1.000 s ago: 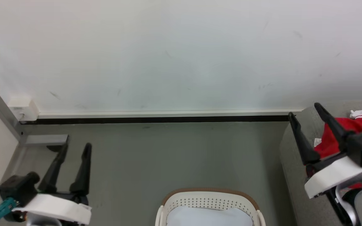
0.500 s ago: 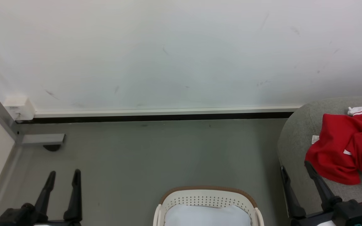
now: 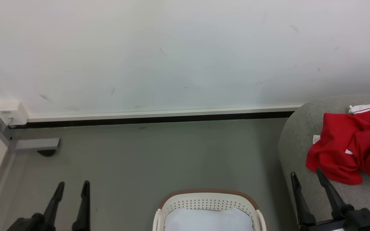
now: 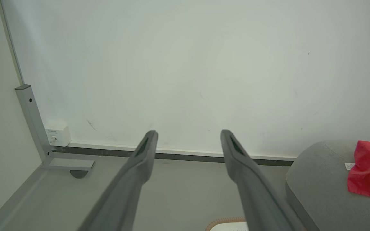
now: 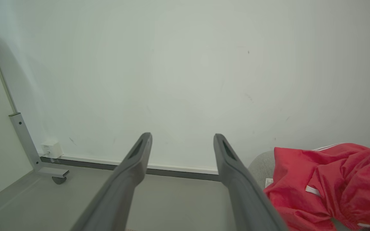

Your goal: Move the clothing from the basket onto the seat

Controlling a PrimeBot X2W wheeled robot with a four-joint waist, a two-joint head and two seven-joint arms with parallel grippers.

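The bright red soft fabric clothing (image 3: pixel 348 150), with white panels and thin striped trim, is seen lying crumpled on the large grey woven-fabric seat (image 3: pixel 295 139) at the right of the head view. A small white label (image 3: pixel 316 139) is shown at its left edge. The white perforated plastic basket (image 3: pixel 206 202) with a brown rim is set on the grey floor (image 3: pixel 159 157), near the seat's rounded end but apart from it. A pale white-blue pad (image 3: pixel 208 221) is seen inside the basket. The left claw (image 3: pixel 74 184) is held wide open and empty above the floor at the lower left. The right claw (image 3: pixel 306 174) is likewise spread wide and empty, near the lower edge of the clothing, its fingers directed towards the white wall (image 3: pixel 178 54).
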